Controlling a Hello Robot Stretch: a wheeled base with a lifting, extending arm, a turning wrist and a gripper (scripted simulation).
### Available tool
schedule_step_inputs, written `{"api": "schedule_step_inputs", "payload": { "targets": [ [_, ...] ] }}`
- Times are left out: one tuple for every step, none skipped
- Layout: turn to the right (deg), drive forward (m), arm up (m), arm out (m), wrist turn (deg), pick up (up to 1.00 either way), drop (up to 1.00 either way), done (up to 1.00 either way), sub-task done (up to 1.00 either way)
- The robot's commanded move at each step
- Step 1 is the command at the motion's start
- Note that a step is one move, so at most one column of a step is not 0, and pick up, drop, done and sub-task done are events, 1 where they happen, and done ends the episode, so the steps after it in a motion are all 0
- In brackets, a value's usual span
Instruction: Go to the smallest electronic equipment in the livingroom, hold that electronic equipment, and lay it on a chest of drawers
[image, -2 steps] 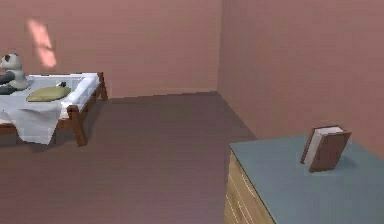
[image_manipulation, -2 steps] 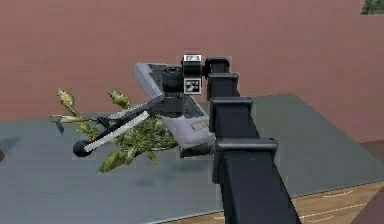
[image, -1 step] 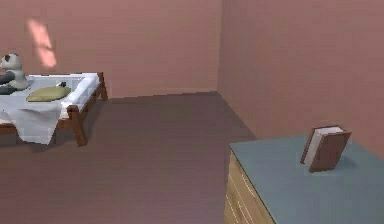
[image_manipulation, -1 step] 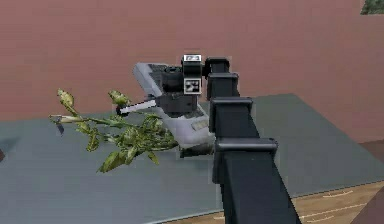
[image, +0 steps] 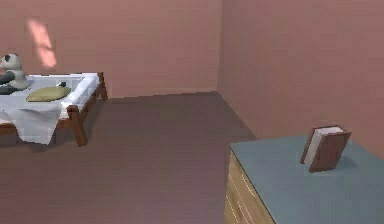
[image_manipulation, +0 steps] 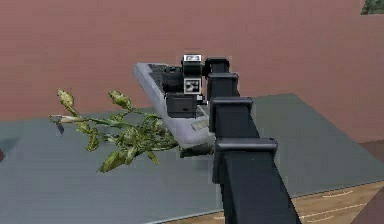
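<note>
No legible text, label, number or sign on any surface here, save the small marked tags on the gripper

Dark arm (image_manipulation: 245, 165) over grey top (image_manipulation: 320, 130), grey flat slab (image_manipulation: 160, 95), perhaps a device, at its end, leafy sprigs (image_manipulation: 120, 140) alongside

Dark arm (image_manipulation: 245, 160) stretches up from the bottom edge — pincer (image_manipulation: 170, 85) at its far end, load unclear.

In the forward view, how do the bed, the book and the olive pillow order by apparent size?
Bed, then book, then pillow. The book stands much nearer the camera, so its lead over the pillow is unsure.
</note>
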Motion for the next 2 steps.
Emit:
{"api": "schedule_step_inputs", "payload": {
  "targets": [
    [0.0, 0.0, -0.14, 0.0, 0.0, 0.0, 0.0, 0.0, 0.0],
    [0.0, 0.0, 0.0, 0.0, 0.0, 1.0, 0.0, 0.0, 0.0]
  ]
}}
